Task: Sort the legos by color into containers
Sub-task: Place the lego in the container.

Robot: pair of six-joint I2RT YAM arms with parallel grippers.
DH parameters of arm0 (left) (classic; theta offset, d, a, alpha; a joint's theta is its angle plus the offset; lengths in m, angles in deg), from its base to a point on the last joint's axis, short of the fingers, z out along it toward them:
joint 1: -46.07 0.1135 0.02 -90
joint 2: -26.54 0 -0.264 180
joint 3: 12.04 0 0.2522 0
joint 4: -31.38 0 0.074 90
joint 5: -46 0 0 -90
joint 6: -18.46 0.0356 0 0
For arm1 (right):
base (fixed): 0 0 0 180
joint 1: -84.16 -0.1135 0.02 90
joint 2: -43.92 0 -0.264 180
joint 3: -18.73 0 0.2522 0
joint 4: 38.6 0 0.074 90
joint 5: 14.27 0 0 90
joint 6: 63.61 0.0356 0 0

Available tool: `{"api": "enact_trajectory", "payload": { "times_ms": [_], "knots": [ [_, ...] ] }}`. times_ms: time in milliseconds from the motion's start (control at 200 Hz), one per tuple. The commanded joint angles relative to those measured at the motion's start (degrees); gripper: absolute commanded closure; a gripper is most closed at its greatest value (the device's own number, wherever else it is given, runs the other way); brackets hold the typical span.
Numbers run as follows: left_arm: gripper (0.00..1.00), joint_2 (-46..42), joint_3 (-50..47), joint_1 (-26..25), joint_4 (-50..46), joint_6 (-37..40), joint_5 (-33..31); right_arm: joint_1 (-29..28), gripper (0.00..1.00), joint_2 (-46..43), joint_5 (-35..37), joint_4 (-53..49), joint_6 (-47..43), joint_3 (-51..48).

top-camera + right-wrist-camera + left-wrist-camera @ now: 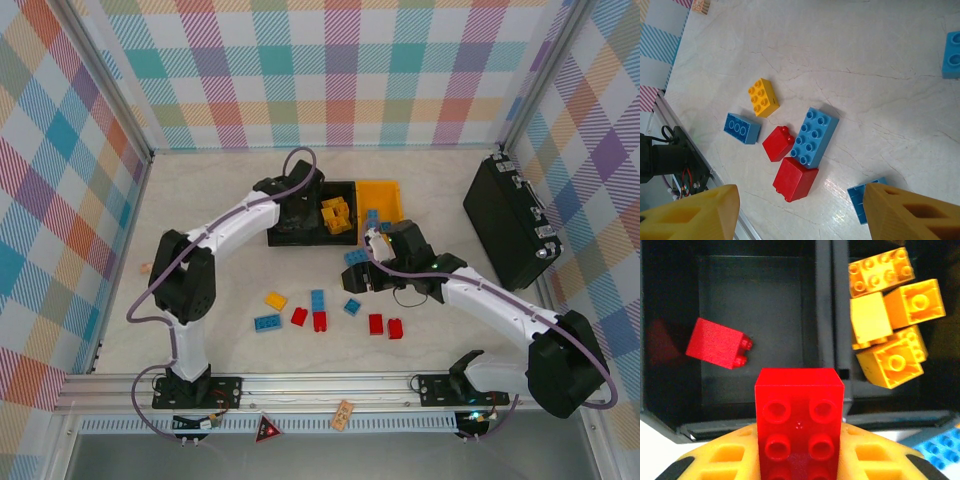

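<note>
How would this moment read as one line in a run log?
left hand: shut on red brick over black bin | right hand: open above table

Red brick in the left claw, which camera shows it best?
The left wrist view: the red brick sits centred, studs facing the lens, clamped in the left claw at the black bin. In the top view the left arm hides it; the right wrist view faces loose bricks on the table.

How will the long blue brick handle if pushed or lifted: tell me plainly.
The long blue brick looks like rigid moulded plastic: probably stiff and light. Lying flat, studs up, on the smooth table, it should slide rather than roll or tip. Pushed lengthwise, it would likely shove the red brick against its end.
</note>
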Motion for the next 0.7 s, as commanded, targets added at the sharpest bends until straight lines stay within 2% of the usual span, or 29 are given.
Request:
{"api": "enact_trajectory", "payload": {
  "times_ms": [0,425,560,655,695],
  "knots": [
    [0.77,2.46,2.83,1.50,-2.64,1.66,-1.06,-0.29,0.33,-0.56,0.17,1.21,0.90,-0.43],
    [0.74,7.64,4.04,3.42,-1.76,1.00,0.61,-0.34,0.33,0.23,-0.04,0.64,0.29,0.70],
    [0.68,8.38,4.22,3.51,-1.75,0.62,0.86,-0.29,0.33,0.45,-0.04,0.31,0.01,1.21],
    [0.57,8.11,4.15,3.51,-1.83,0.54,0.82,-0.31,0.33,0.49,-0.04,-0.04,-0.12,1.43],
    [0.56,7.76,4.05,3.51,-1.71,0.48,0.87,-0.29,0.33,0.49,0.04,-0.09,-0.05,1.41]
  ]
}}
